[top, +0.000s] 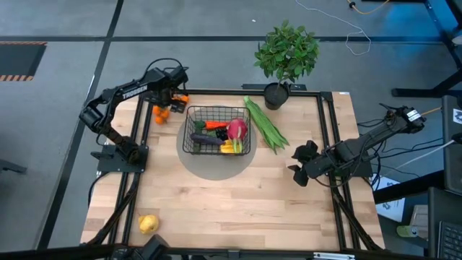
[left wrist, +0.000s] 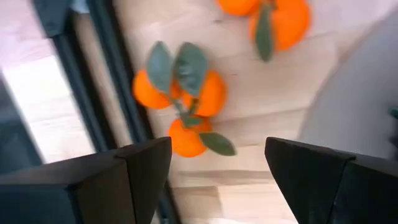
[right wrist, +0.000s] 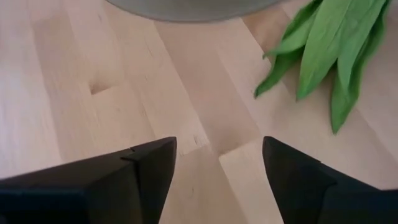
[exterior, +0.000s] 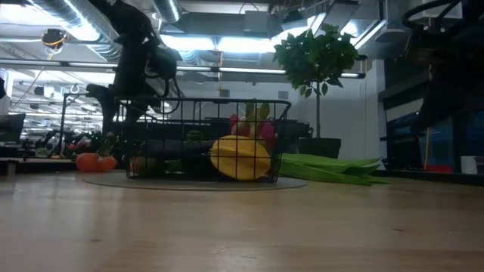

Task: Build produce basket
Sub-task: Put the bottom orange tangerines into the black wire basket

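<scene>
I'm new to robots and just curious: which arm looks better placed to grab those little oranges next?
The left. Its open left gripper hangs right over the small oranges beside the basket. The right gripper, also open, sits across the table near the long green pods.

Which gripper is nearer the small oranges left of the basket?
Left. The left gripper hangs open just above the oranges, at the table's far-left edge. The right gripper waits open across the table, beyond the basket.
</scene>
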